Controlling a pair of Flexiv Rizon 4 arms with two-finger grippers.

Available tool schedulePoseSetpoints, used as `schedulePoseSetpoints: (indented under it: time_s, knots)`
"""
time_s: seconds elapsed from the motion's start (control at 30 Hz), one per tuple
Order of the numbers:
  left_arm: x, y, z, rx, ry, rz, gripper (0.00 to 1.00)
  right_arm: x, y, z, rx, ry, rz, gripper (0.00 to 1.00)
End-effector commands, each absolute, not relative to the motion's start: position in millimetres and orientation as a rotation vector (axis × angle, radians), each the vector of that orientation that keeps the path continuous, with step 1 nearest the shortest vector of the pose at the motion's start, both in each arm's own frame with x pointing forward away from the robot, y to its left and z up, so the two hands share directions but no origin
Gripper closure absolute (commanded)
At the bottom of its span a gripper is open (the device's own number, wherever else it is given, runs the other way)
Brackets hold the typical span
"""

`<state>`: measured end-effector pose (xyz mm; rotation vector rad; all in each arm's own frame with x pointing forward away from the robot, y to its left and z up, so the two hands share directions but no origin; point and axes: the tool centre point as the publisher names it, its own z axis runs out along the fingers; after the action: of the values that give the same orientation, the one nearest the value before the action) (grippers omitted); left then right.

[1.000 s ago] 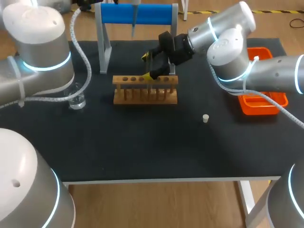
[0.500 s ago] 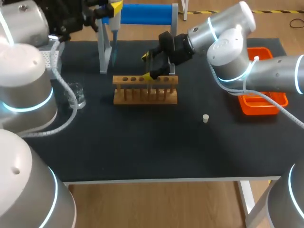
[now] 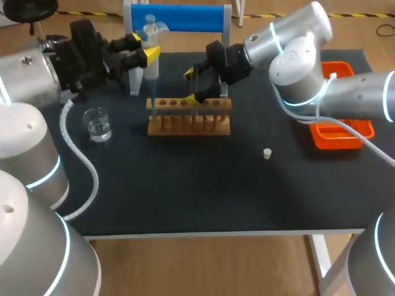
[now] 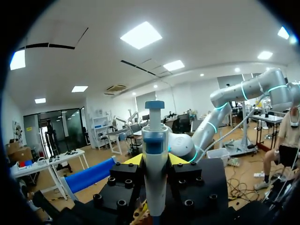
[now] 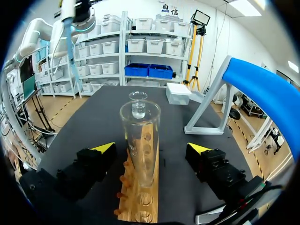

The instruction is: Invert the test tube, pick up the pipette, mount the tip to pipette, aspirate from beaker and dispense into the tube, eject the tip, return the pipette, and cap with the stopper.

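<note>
My left gripper (image 3: pixel 143 48) is shut on the pipette (image 3: pixel 152 71), which hangs tip down over the left end of the wooden rack (image 3: pixel 188 115). In the left wrist view the pipette (image 4: pixel 154 173) stands upright between the yellow fingers. My right gripper (image 3: pixel 197 86) is open at the rack's middle. In the right wrist view the clear test tube (image 5: pixel 139 140) stands mouth up in the rack (image 5: pixel 140 201) between the spread fingers (image 5: pixel 103 148), touching neither. The beaker (image 3: pixel 97 123) with a little liquid sits left of the rack. A small white stopper (image 3: pixel 267 153) lies right of it.
The blue-barred pipette stand (image 3: pixel 179 18) rises behind the rack. An orange tray (image 3: pixel 342 132) sits at the right edge under my right arm. A clear tip box (image 5: pixel 179 93) stands beyond the rack, near the stand's foot. Bare black mat lies in front of the rack.
My left arm has brought the pipette forward and down from the stand to above the rack's left end. The right arm and the tube have not moved.
</note>
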<state>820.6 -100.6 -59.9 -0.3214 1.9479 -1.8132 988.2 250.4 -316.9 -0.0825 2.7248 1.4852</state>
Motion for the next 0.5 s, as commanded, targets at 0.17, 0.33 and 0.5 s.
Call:
schedulePoseSetpoints:
  time_s: [0.17, 0.33, 0.5]
  knots:
    - [816.5, -118.3, -78.6, -0.212, 1.967, -1.917, 1.00, 988.8, 249.6, -316.4, -0.084, 2.728, 1.485, 0.00]
    - [817.5, -136.4, -89.7, -0.140, 2.049, -1.945, 1.00, 988.8, 249.6, -316.4, -0.084, 2.728, 1.485, 0.00]
    - [815.6, -150.2, -97.7, -0.114, 2.099, -1.974, 1.00, 988.8, 249.6, -316.4, -0.084, 2.728, 1.485, 0.00]
